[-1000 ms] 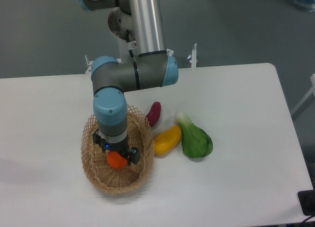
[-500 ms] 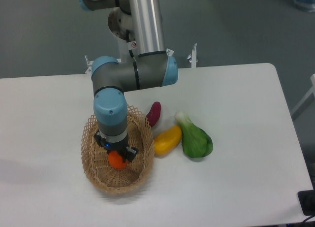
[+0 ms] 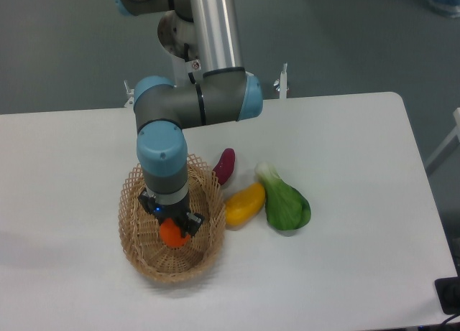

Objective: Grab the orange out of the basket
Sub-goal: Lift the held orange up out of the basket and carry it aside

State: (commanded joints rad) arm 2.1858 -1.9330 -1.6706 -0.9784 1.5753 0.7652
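Since a second ago the hand (image 3: pixel 173 227) has risen slightly, its fingers closed on the orange (image 3: pixel 172 234), which sits just beneath it, above the floor of the basket (image 3: pixel 136 252), suggesting the lift has begun.

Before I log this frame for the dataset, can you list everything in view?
orange: one, bright orange, inside the basket, between the gripper fingers
basket: one, tan wicker, left part of the table
purple vegetable: one, dark red-purple, just right of the basket
yellow fruit: one, yellow, touching the basket's right rim
leafy green: one, green with a pale stem, right of the yellow fruit
table: one, white
arm: one, grey and blue
gripper: one, black, closed on the orange
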